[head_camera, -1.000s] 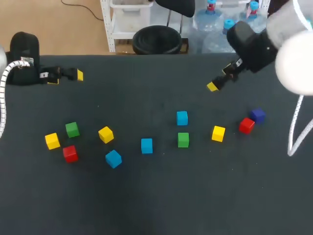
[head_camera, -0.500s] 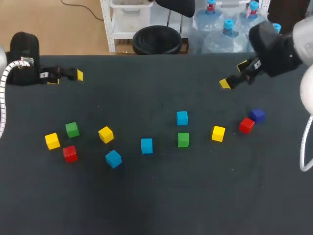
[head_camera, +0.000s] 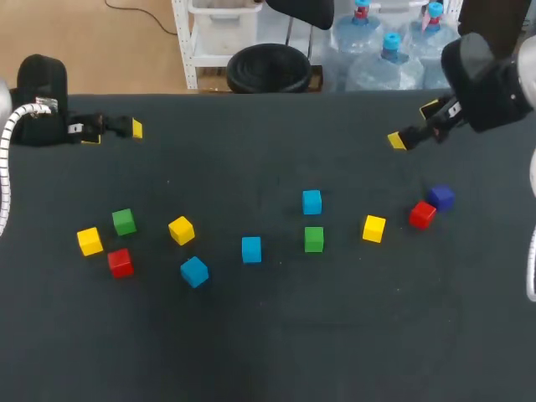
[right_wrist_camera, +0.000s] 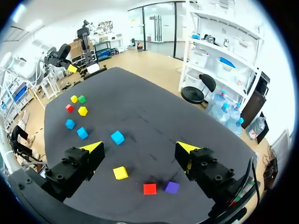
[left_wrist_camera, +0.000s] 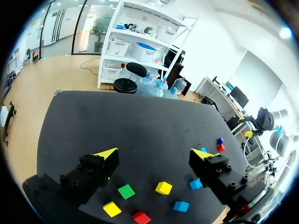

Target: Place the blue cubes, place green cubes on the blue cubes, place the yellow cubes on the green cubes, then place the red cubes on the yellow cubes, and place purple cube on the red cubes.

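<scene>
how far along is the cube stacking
Nothing stacked yet: every cube lies single on the table, such as a blue cube, a green cube and the purple cube. Nothing in hand: left end effector and right end effector are open and empty. All five layers are left.

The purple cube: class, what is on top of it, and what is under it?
Nothing sits on the small purple cube; its top is bare. It rests on the black table, beside a red cube. Its underside cannot be seen.

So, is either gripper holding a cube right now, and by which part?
Nothing is held: the left gripper and the right gripper are both open and empty.
</scene>
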`<state>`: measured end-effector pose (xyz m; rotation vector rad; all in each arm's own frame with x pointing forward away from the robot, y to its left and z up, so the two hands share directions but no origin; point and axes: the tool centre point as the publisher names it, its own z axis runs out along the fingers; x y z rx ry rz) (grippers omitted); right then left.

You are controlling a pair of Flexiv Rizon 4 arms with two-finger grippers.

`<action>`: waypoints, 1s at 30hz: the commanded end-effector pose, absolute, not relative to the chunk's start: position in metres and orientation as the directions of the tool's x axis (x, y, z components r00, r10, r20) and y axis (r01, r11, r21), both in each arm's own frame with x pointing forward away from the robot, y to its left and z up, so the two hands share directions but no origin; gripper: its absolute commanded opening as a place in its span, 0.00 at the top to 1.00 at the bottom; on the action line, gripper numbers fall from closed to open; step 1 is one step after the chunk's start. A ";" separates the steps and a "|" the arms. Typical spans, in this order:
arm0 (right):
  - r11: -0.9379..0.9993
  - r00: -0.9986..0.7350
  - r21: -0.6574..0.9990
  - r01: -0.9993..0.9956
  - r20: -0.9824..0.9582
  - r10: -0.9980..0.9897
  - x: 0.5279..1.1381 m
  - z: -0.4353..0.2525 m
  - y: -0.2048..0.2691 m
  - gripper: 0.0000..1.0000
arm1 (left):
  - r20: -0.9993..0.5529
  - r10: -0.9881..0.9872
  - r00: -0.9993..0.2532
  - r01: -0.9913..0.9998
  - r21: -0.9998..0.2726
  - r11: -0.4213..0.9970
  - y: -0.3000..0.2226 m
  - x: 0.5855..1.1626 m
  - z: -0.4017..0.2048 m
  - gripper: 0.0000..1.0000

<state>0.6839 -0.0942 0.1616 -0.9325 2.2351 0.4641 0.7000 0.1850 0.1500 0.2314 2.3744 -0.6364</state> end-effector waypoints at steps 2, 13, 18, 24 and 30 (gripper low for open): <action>0.697 -0.527 0.049 -0.715 -0.692 -0.493 0.681 0.163 -0.094 0.00 | -0.642 0.000 -0.767 0.321 -0.383 0.866 0.185 0.700 0.150 0.00; 0.697 -0.527 0.049 -0.715 -0.692 -0.493 0.681 0.163 -0.094 0.00 | -0.671 0.038 -0.740 0.370 -0.360 0.857 0.182 0.698 0.167 0.00; 0.697 -0.527 0.049 -0.715 -0.692 -0.493 0.681 0.163 -0.094 0.00 | -0.696 0.139 -0.704 0.457 -0.295 0.839 0.183 0.695 0.191 0.00; 0.697 -0.527 0.049 -0.715 -0.692 -0.493 0.681 0.163 -0.094 0.00 | -0.647 0.363 -0.671 0.610 -0.202 0.766 0.182 0.684 0.213 0.00; 0.697 -0.527 0.049 -0.715 -0.692 -0.493 0.681 0.163 -0.094 0.00 | -0.552 0.558 -0.620 0.735 -0.158 0.659 0.177 0.675 0.227 0.00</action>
